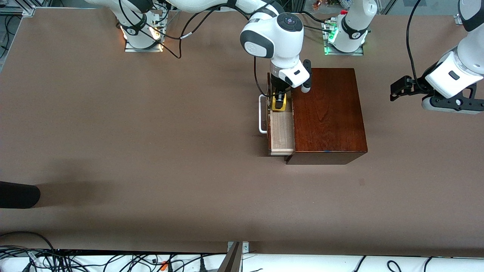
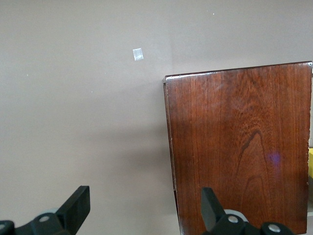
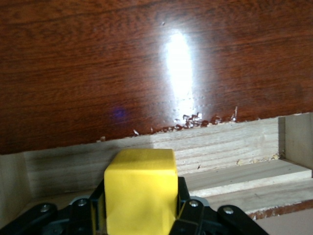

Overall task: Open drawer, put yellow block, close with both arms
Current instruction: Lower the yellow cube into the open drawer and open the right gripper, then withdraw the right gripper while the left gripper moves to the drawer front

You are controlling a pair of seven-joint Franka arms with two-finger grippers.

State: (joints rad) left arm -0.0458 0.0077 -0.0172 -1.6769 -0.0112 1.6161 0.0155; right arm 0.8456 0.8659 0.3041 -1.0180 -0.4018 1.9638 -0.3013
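The drawer (image 1: 282, 133) stands pulled out of the dark wooden box (image 1: 329, 113), toward the right arm's end of the table. Its white handle (image 1: 261, 114) is out in front. My right gripper (image 1: 279, 102) is down in the drawer's end farthest from the front camera, shut on the yellow block (image 1: 279, 107). In the right wrist view the yellow block (image 3: 140, 191) fills the gap between the fingers (image 3: 182, 198), with the drawer's pale floor (image 3: 244, 178) around it. My left gripper (image 1: 397, 90) hangs open over the table beside the box (image 2: 239, 147), holding nothing.
A black rounded object (image 1: 19, 194) juts in at the table's edge at the right arm's end. A small pale patch (image 2: 138, 54) lies on the table near the box. Cables run along the table edge nearest the front camera.
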